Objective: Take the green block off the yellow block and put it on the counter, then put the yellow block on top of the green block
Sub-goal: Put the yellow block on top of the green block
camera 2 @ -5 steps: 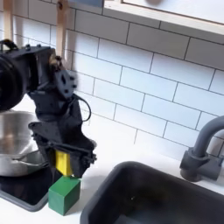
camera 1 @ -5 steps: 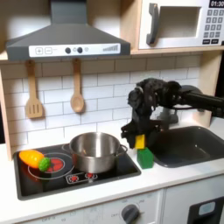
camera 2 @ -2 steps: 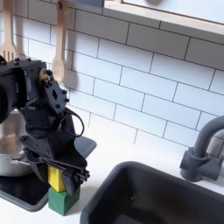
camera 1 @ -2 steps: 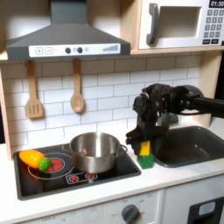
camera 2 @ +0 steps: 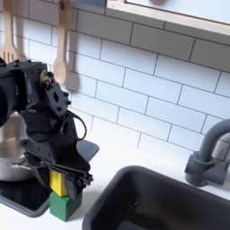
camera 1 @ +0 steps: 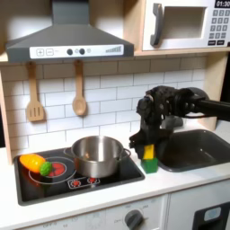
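Note:
On the off-white counter (camera 1: 112,192) (camera 2: 121,149), between the stovetop and the sink, sits the green block (camera 1: 150,166) (camera 2: 63,207). The yellow block (camera 1: 148,153) (camera 2: 57,183) rests on top of it. My black gripper (camera 1: 148,149) (camera 2: 58,181) reaches down from the first exterior view's right. Its fingers flank the yellow block and look shut on it. The gripper body hides the yellow block's upper part in both exterior views.
A steel pot (camera 1: 99,154) (camera 2: 9,149) stands on the black stovetop (camera 1: 56,177) just beside the blocks. Rounded toy food (camera 1: 36,163) lies on a red burner. The dark sink (camera 1: 194,149) (camera 2: 171,199) and its faucet (camera 2: 208,158) sit on the blocks' other side. A spatula and spoon hang on the wall.
My gripper came down with the yellow block from above the green block until it sat on top of it. Nothing has moved over the last 0.4 s.

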{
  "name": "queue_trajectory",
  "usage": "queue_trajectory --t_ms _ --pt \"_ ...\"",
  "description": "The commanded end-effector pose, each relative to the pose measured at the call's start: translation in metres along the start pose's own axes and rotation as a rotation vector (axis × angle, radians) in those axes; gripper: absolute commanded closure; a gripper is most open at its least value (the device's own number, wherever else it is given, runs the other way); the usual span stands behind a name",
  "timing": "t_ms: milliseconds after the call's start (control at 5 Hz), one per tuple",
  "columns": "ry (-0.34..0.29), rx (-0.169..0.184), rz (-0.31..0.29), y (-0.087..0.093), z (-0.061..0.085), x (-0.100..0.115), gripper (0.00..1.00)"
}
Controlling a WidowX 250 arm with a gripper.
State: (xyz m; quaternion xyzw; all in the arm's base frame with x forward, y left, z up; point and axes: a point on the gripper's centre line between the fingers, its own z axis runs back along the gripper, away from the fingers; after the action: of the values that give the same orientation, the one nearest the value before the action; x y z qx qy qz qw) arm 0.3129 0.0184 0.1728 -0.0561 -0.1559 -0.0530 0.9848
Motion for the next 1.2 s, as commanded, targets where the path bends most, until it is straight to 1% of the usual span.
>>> queue_trajectory --t_ms 0,200,400,600,800,1000 --pt "-0.004 0.02 0.011 0.003 -0.001 0.001 0.0" --pt "-0.008 0.023 0.01 0.003 0.0 0.002 0.0" --pt "-0.013 0.015 0.018 0.001 0.004 0.004 0.0" --pt "-0.023 0.002 0.036 0.0 0.01 0.009 0.0" --pt "-0.044 -0.019 0.057 -0.004 0.018 0.017 0.0" --pt "-0.054 -0.026 0.07 -0.004 0.023 0.021 0.0"
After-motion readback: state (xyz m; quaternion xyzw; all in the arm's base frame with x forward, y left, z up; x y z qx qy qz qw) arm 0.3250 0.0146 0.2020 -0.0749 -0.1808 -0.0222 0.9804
